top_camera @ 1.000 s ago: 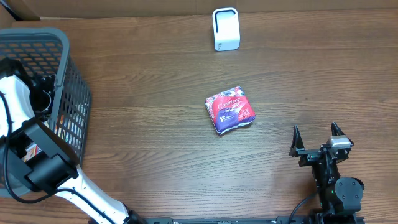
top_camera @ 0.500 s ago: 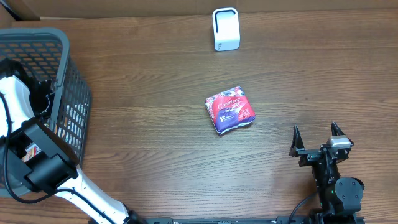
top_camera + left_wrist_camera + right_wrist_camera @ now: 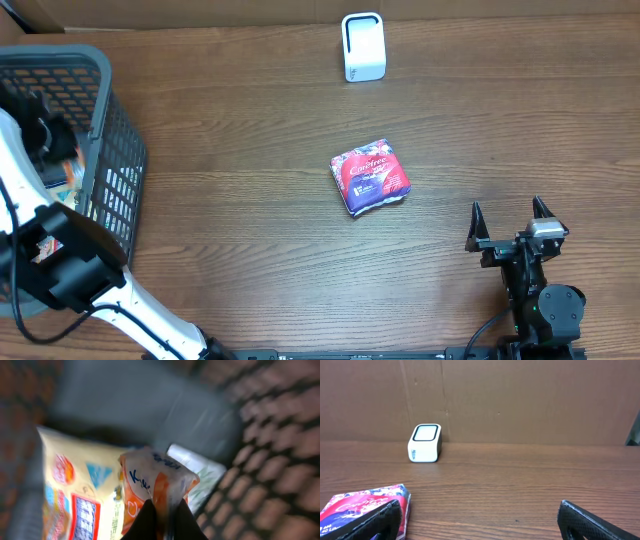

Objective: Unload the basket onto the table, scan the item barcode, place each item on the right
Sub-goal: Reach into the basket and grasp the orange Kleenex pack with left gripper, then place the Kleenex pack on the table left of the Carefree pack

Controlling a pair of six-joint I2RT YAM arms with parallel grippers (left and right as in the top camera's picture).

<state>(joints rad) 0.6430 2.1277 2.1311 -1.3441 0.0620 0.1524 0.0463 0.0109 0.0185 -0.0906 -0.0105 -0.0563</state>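
Shows the left fingers [image 3: 159, 525] closed tight on the upper edge of a crinkly orange-and-white film packet [image 3: 160, 482], inside the grey mesh basket [image 3: 110, 130] at 9 o'clock on the wooden counter [image 3: 250, 150]. Looks light, soft and slick; likely to swing and crumple, so best pinched at the sealed seam, not the puffed belly. Too blurred to find a barcode. Needs a flat face turned toward the white box scanner [image 3: 362, 46] at 12 o'clock. Shows the right fingers [image 3: 508, 215] spread wide and empty at 5 o'clock, with a red-and-purple soft pack [image 3: 370, 180] lying mid-counter.
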